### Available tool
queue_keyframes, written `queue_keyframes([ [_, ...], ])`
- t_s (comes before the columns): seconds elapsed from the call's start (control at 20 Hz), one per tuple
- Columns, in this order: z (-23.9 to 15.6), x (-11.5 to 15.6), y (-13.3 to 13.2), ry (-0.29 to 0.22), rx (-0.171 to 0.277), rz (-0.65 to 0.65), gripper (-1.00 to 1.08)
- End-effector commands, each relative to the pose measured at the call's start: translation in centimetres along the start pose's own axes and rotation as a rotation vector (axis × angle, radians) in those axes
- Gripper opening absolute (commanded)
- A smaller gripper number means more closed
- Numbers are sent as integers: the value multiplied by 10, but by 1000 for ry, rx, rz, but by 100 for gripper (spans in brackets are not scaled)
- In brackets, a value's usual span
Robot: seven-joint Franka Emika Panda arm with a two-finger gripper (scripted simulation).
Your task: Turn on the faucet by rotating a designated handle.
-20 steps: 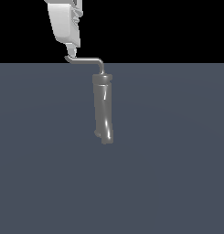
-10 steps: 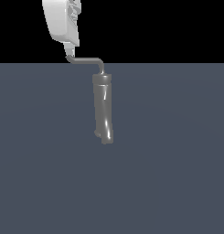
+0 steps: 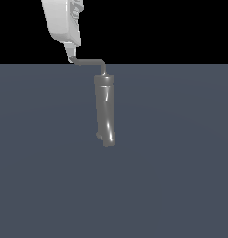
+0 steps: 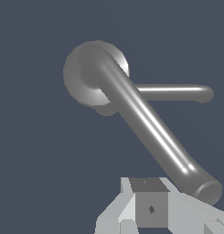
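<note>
The gripper [image 3: 71,59] meets the handle [image 3: 90,61] tip above the faucet [image 3: 105,109]; its fingers are mostly cropped, so its grip cannot be judged.

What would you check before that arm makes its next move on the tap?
1. Faucet standing upright: ok.
2. Handle free of anything resting on it: ok.
3. End effector at the handle's far tip, away from the faucet body: ok.
4. End effector fingers actually touching the handle: cannot tell.
5. Fingers open or shut: cannot tell.
6. Grey surface around the faucet offers room for the handle to swing: ok.
</note>
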State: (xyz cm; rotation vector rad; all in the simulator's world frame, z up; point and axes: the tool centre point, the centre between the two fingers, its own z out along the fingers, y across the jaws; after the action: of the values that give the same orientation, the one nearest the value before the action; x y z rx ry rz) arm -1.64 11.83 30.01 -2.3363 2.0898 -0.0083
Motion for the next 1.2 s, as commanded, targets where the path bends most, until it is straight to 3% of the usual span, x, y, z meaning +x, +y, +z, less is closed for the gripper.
queue_keyframes([
  [0.0,0,10,9,2,-5,7,-100],
  [0.8,-1,45,53,1,-8,7,-100],
  [0.9,0,37,49,1,-5,-4,-100],
  [1.15,-1,71,53,1,-6,0,-100],
])
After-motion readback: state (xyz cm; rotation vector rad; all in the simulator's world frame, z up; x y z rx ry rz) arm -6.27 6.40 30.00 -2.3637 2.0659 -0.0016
